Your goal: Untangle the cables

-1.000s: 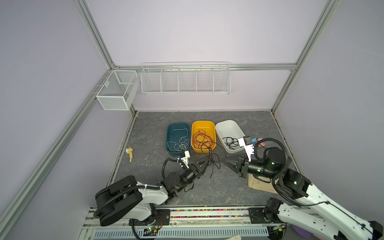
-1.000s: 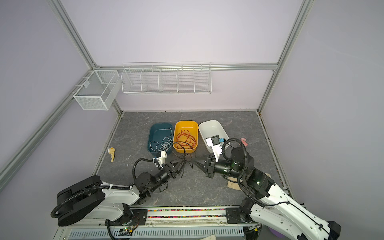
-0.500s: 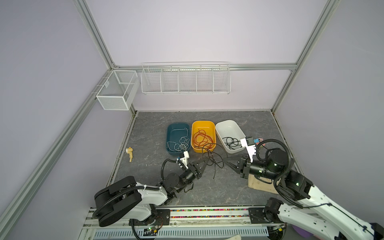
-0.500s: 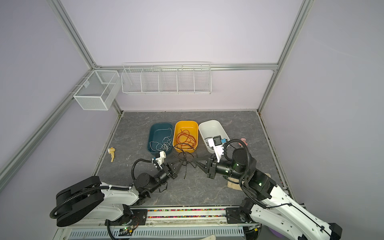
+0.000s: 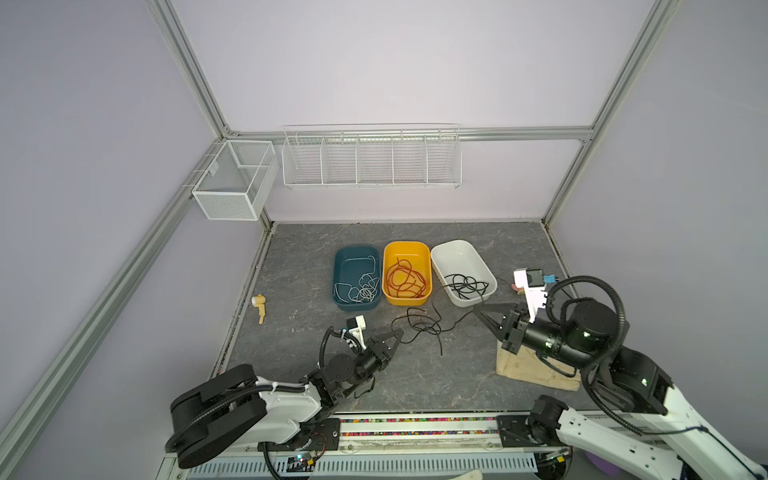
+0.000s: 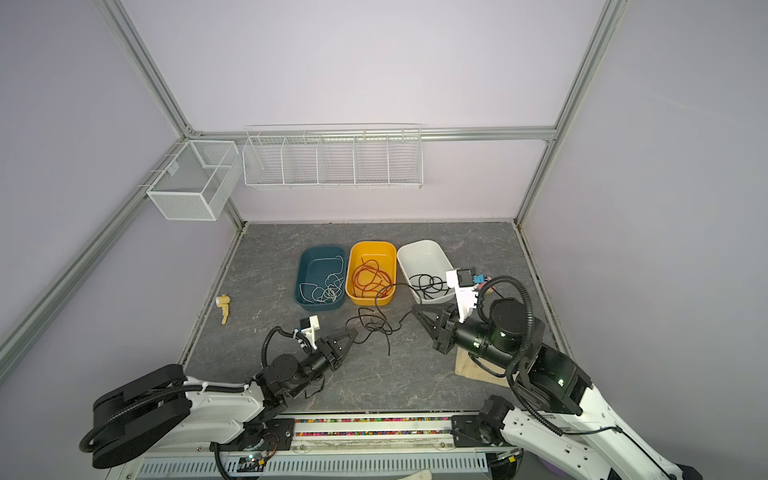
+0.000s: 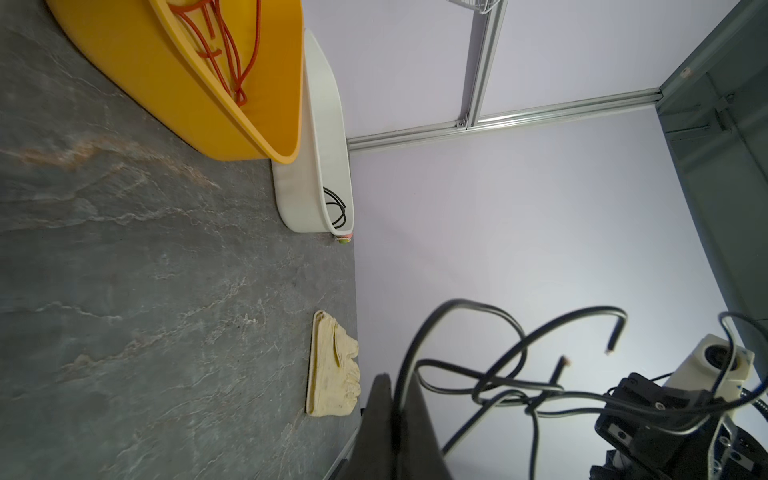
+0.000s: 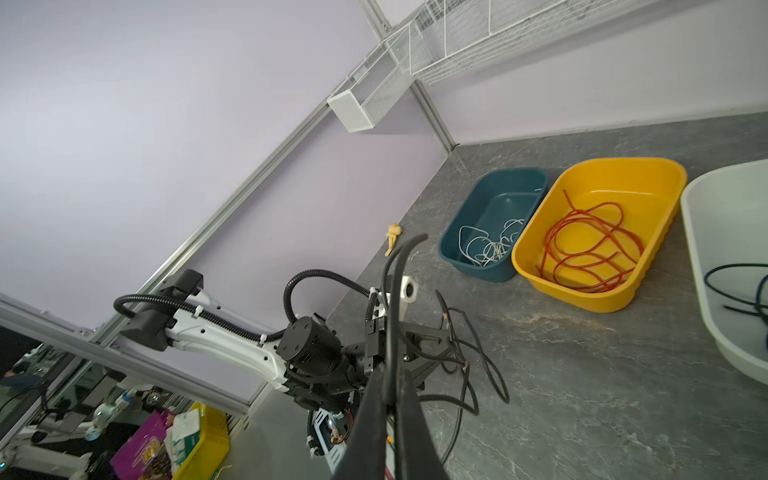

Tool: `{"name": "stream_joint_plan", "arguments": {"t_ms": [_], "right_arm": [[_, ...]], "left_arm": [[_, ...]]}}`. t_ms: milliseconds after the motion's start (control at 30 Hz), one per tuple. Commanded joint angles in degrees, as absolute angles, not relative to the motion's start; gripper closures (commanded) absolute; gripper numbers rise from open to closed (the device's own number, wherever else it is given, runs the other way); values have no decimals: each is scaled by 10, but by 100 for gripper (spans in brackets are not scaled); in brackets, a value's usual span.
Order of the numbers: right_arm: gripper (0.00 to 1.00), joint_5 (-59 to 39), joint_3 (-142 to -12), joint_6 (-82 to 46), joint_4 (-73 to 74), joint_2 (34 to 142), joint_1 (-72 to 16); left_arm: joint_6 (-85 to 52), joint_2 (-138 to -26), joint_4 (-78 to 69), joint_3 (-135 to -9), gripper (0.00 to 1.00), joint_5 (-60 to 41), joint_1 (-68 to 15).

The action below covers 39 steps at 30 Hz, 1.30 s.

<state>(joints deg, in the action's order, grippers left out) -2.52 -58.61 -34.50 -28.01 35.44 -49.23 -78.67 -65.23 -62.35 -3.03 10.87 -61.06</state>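
The left claw point(image 5: 397, 333) grips the tangled black cable point(image 5: 424, 324); the right claw point(image 5: 480, 311) pinches another strand of it. The knot sits between them, near the yellow tub point(image 5: 406, 245).

A teal bin point(image 5: 351, 305), a yellow bin point(image 5: 405, 300) and a white bin point(image 5: 455, 257) are sitting beyond the left fingers point(image 5: 390, 336), a beige cloth point(image 5: 528, 370) is lying behind the right fingers point(image 5: 490, 311).

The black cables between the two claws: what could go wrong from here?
Both the left gripper and right gripper are shut on the black cables, knotted between them; pulling apart may tighten the knot. One strand seems to run into the white bin, so a tug could drag its cables out or shift it.
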Motion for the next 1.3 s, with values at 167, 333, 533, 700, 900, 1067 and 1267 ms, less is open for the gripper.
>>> {"name": "stream_joint_plan", "arguments": {"t_ms": [167, 333, 533, 700, 900, 1067, 1267], "right_arm": [[93, 55, -648, -294, -361, 350, -494], [93, 90, -685, -276, -397, 357, -494], [93, 128, -717, -257, -432, 359, -494], [93, 154, -731, -245, -463, 365, -494], [93, 186, -732, -234, -482, 360, -494], [93, 188, -723, -233, -484, 358, -495], [94, 193, -719, -231, -485, 360, -494]], "left_arm": [[-736, -366, -131, -76, 100, 191, -599], [-740, -263, 11, -72, 100, 171, -557], [-718, -274, 54, -80, 100, 175, -548], [-671, -355, 50, -129, 100, 166, -545], [-626, -402, 91, -186, 100, 176, -544], [-571, -401, 136, -211, 100, 188, -544], [-516, -409, 154, -222, 100, 179, -544]]}}
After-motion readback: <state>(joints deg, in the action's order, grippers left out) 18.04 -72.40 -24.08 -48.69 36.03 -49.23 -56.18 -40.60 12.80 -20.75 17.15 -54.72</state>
